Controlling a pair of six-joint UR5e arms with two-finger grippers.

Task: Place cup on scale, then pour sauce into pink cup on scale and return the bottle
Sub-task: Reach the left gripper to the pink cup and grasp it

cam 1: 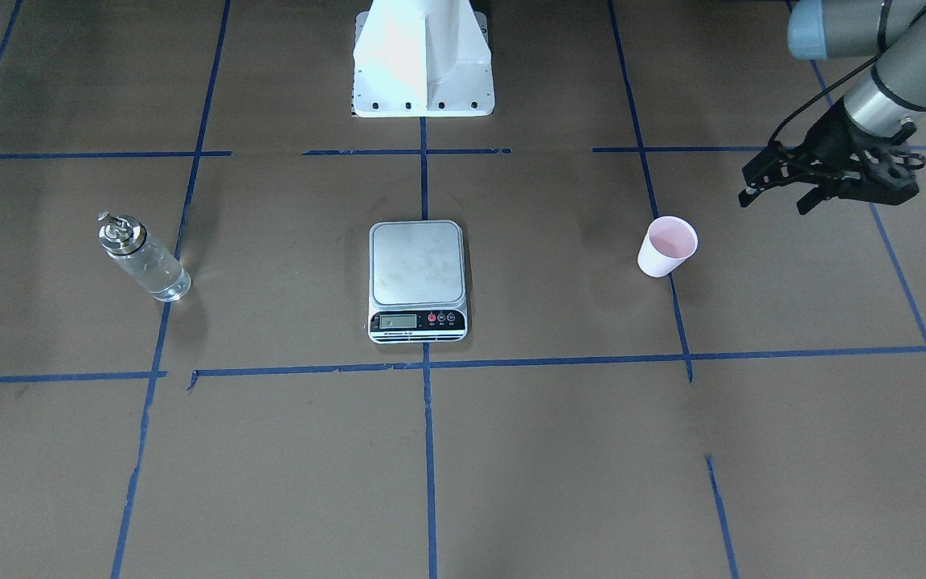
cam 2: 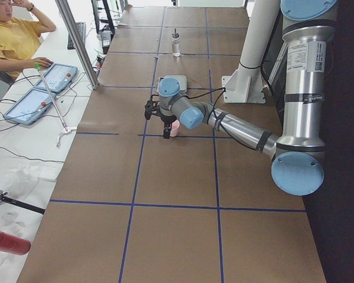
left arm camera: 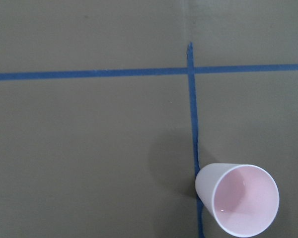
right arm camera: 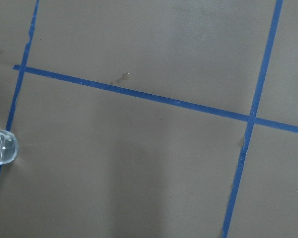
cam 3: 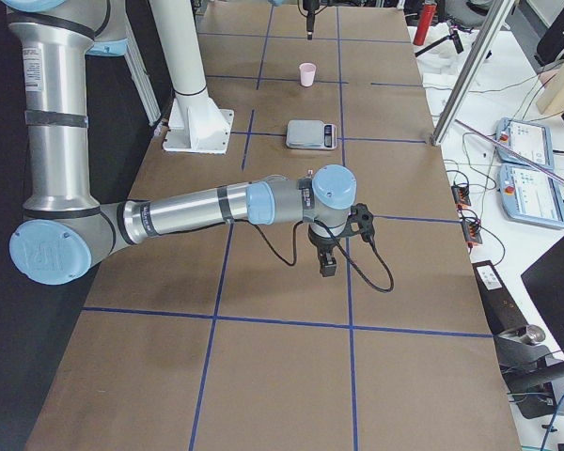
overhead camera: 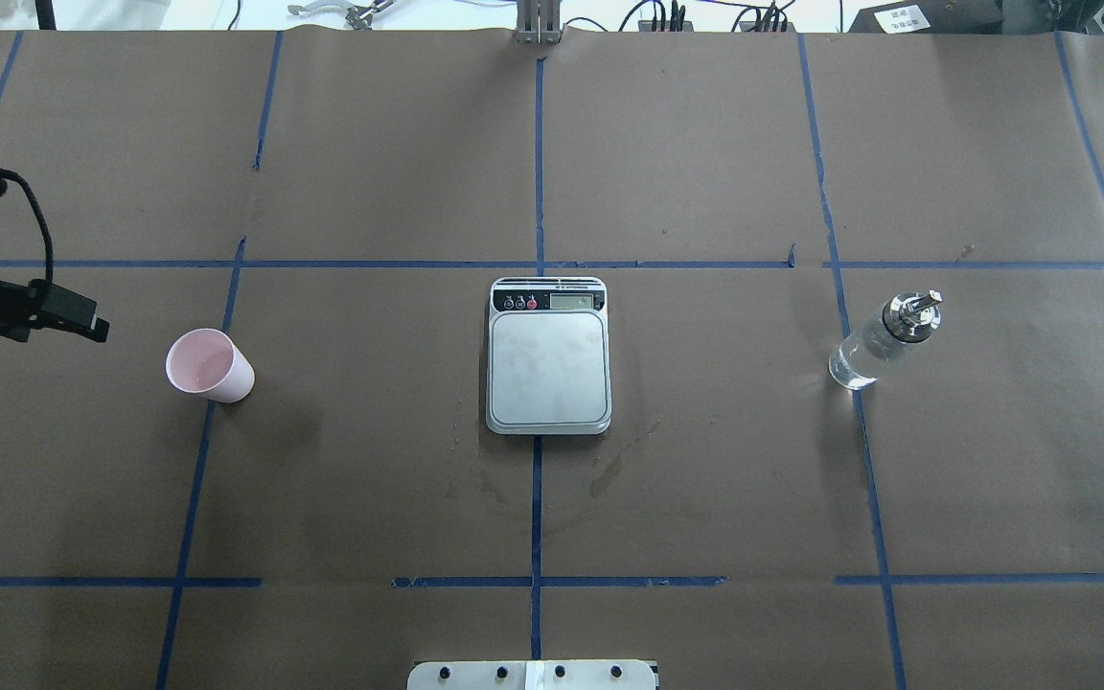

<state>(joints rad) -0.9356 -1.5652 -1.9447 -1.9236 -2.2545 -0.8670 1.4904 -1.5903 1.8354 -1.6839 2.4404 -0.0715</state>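
The pale pink cup (cam 1: pixel 666 248) stands upright and empty on the brown paper, apart from the scale; it also shows in the overhead view (overhead camera: pixel 208 366) and the left wrist view (left arm camera: pixel 238 201). The scale (cam 1: pixel 417 273) (overhead camera: pixel 548 359) sits at the table's middle with a bare steel platform. The glass bottle (cam 1: pixel 144 259) (overhead camera: pixel 883 342) stands on the other side, with clear sauce inside; its base shows in the right wrist view (right arm camera: pixel 2 147). My left gripper (cam 1: pixel 774 203) hangs open and empty, beside and above the cup. My right gripper (cam 3: pixel 326 263) shows in the exterior right view; I cannot tell its state.
The white robot base (cam 1: pixel 423 60) stands behind the scale. Blue tape lines cross the paper. Wet stains (overhead camera: pixel 609 470) mark the paper near the scale. An operator (cam 2: pixel 15 35) sits at a side table with tablets (cam 2: pixel 44 88).
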